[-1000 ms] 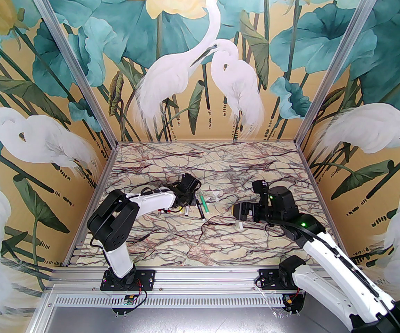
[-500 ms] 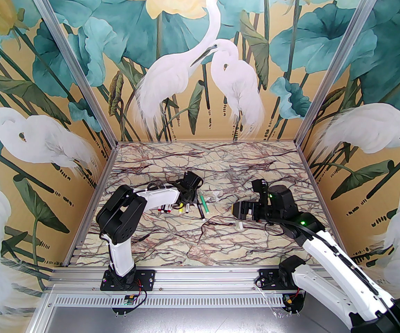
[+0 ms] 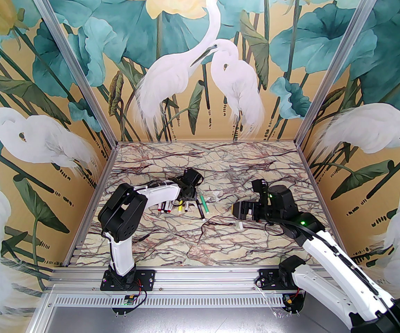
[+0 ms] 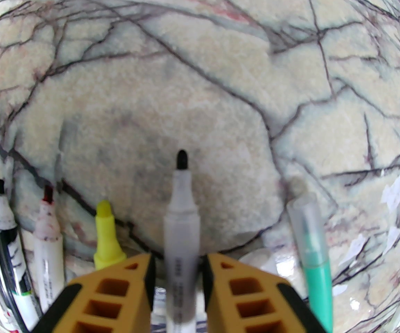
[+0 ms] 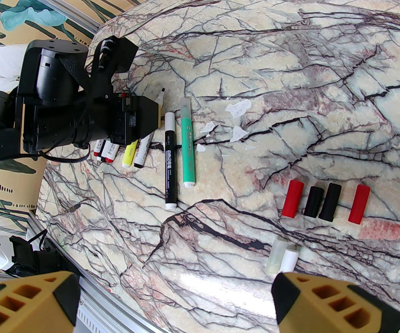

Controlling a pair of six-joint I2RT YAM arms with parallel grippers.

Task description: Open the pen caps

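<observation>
Nearest the arm bases, the right gripper (image 5: 175, 290) hangs above the marble-patterned table (image 3: 200, 252), fingers spread wide, nothing between them. Just past its fingertips two pen caps lie side by side, touching: a clear cap (image 5: 276, 256) and a white cap (image 5: 290, 259). Farther out, four more lie in a row: a red cap (image 5: 292, 198), a black cap (image 5: 313, 202) against a second black cap (image 5: 330, 201), and a second red cap (image 5: 358, 204). Left of these the pens (image 3: 182, 207) lie roughly parallel. Among them are a black pen (image 5: 170, 161) and a green pen (image 5: 187, 147), the green one with a clear cap on its tip. The left gripper (image 4: 177, 258) sits low over this group, fingers narrow on either side of a grey pen (image 4: 182, 220) with a bare black tip. Whether the pads press it cannot be told. White scraps (image 5: 238, 108) lie beyond.
</observation>
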